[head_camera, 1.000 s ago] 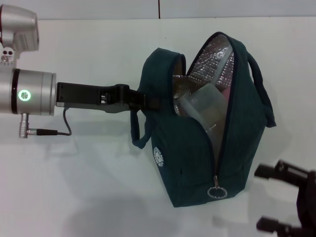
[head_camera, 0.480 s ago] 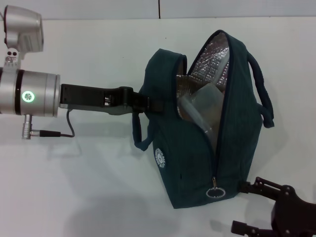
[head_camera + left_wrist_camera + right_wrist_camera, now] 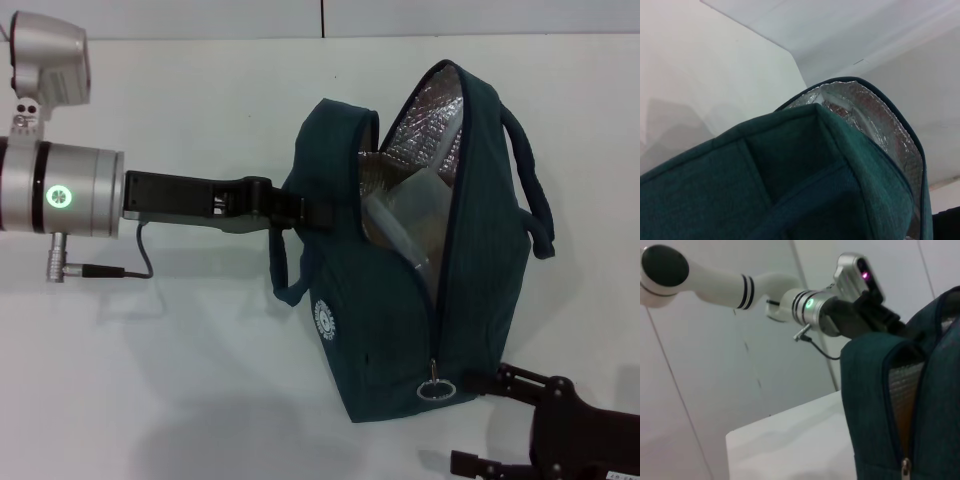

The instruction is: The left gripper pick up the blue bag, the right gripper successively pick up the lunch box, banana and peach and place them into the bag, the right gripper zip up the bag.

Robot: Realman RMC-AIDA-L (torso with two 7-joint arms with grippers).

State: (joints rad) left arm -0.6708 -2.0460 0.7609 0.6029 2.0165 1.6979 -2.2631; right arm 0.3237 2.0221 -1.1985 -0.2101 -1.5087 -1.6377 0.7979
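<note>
Fingers of the right end effector (image 3: 487,422) sit at the lower right of the head frame, spread apart and holding nothing; the upper finger (image 3: 510,380) reaches toward the bottom corner of the blue bag (image 3: 400,330), just beside the metal ring pull (image 3: 437,388) of the zipper. The ring hangs at the low end of the zipper track, and the track above it stands unzipped. The bag fills the centre right of the frame, its mouth gaping to show silver foil lining (image 3: 430,135). Inside, the lunch box (image 3: 410,215) leans against the lining as a clear, pale slab; other contents cannot be made out. One loop handle (image 3: 283,270) droops on the bag's left side, the other (image 3: 530,190) arches on its right. At centre left, the left end effector (image 3: 295,208) is clamped on the bag's fabric edge, its silver arm entering from the left border. White desk (image 3: 180,360) lies beneath.
</note>
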